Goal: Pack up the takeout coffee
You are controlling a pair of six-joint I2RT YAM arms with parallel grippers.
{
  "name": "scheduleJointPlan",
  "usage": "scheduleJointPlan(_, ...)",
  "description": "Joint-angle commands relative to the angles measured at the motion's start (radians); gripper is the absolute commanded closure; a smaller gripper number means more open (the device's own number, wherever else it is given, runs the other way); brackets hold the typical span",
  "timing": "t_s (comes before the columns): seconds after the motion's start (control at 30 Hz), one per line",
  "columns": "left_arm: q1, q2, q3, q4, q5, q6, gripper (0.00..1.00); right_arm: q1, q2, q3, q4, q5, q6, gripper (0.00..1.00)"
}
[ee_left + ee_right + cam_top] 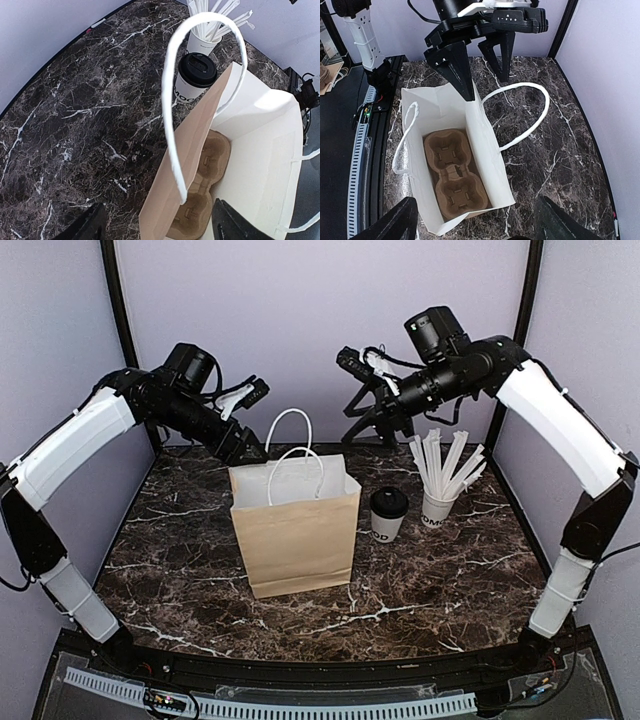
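From above, I see the coffee [388,514] standing on the desk [180,570], between the bag [297,540] and the straw cup [436,508]. Only the wrist views show the cardboard tray [452,175] lying inside the bag. The bag hides part of the coffee's lettering. The left claw [487,89] and right claw [475,225] hover spread over the bag, holding nothing.

1. A robot test booth, as in a lab.
2. Plain lilac walls [320,320] and black posts [117,300] close it in.
3. A left arm [70,450] and a right arm [560,430] stand at the lower edge of the table [180,540].
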Motion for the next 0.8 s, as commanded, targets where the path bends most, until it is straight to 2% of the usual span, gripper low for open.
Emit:
scheduleJointPlan(0.0,0.004,-0.015,-0.011,-0.037,0.027,0.033,0.25,0.004,-0.066,-0.031,0.012,0.019,-0.006,0.19)
scheduleJointPlan(0.13,0.004,0.021,0.002,-0.033,0.013,0.051,0.37,0.003,-0.069,-0.049,0.015,0.01,-0.004,0.2)
scheduleJointPlan(0.23,0.002,0.036,0.006,-0.024,0.015,0.07,0.43,0.004,-0.072,-0.054,0.015,0.004,-0.002,0.21)
scheduleJointPlan(0.27,0.003,0.039,0.008,-0.026,0.015,0.079,0.5,0.003,-0.073,-0.054,0.016,0.005,-0.003,0.21)
scheduleJointPlan(0.4,0.002,0.042,0.013,-0.031,0.062,0.088,0.64,0.003,-0.076,-0.06,0.016,0.01,-0.005,0.22)
scheduleJointPlan(0.47,-0.003,0.042,0.011,-0.032,0.068,0.085,0.69,0.002,-0.078,-0.061,0.016,0.009,-0.006,0.22)
scheduleJointPlan(0.6,-0.027,0.052,0.006,-0.039,0.032,0.086,0.73,0.002,-0.083,-0.059,0.016,0.024,-0.011,0.22)
scheduleJointPlan(0.77,-0.064,0.042,0.006,-0.037,-0.017,0.102,0.99,-0.003,-0.088,-0.07,0.026,0.05,-0.011,0.23)
